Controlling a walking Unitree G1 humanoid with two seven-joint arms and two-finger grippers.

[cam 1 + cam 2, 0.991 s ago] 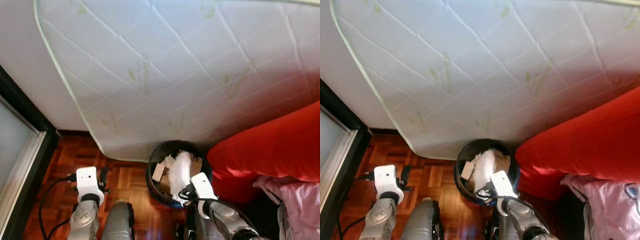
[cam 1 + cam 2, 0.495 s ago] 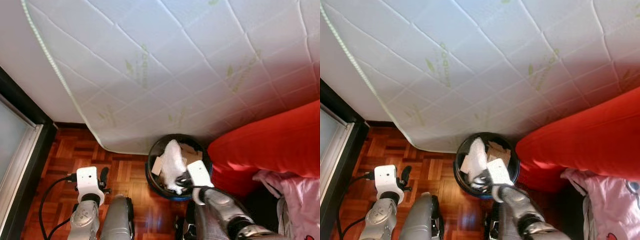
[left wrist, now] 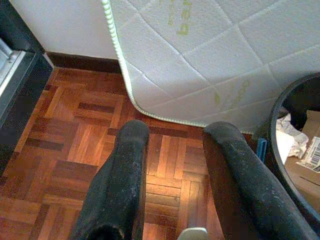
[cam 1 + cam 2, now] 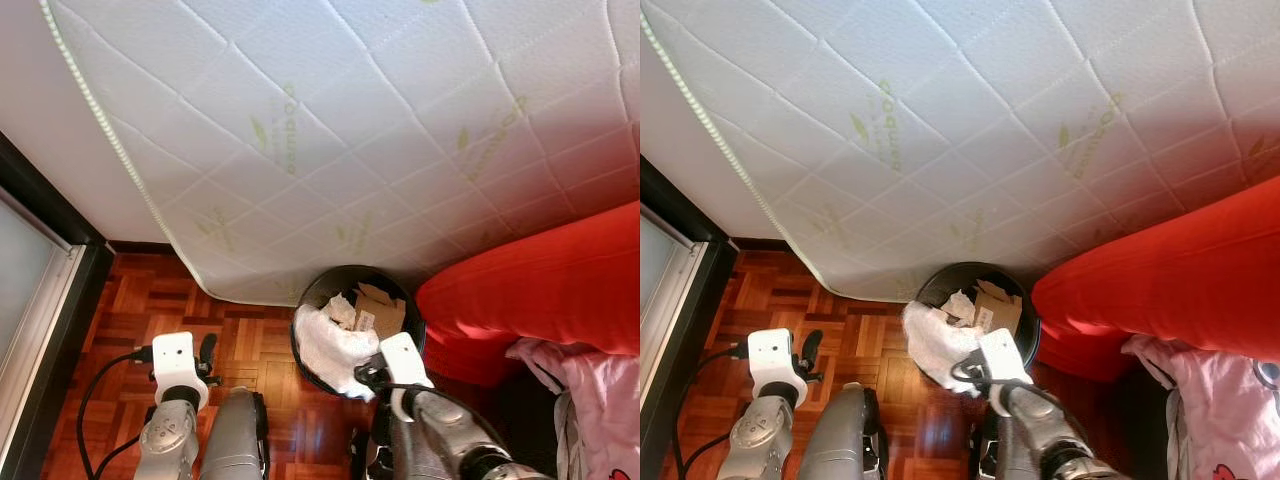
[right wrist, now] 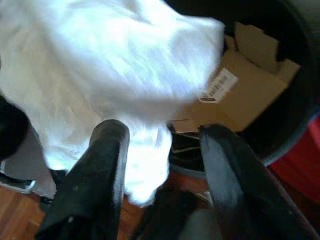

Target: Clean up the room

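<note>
A round black waste bin (image 4: 330, 281) stands on the parquet against the leaning mattress, with cardboard pieces (image 4: 378, 310) inside. A white crumpled sheet (image 4: 325, 346) hangs over the bin's near-left rim, half outside it. My right gripper (image 4: 362, 378) sits just at the near rim, right beside the sheet. In the right wrist view its fingers (image 5: 107, 150) stand open, with the blurred white sheet (image 5: 100, 65) beyond and partly between them. My left gripper (image 3: 176, 131) is open and holds nothing, low over the floor left of the bin (image 3: 292, 165).
A white quilted mattress (image 4: 350, 130) leans over the bin from behind. A red sofa cushion (image 4: 540, 290) presses against the bin's right side, with pink fabric (image 4: 590, 390) below it. A black door frame (image 4: 50, 220) runs along the left. Parquet floor (image 4: 150, 300) lies between.
The white sheet went from standing up inside the bin to slumping left over the near rim. My right gripper barely moved. The left arm stayed put.
</note>
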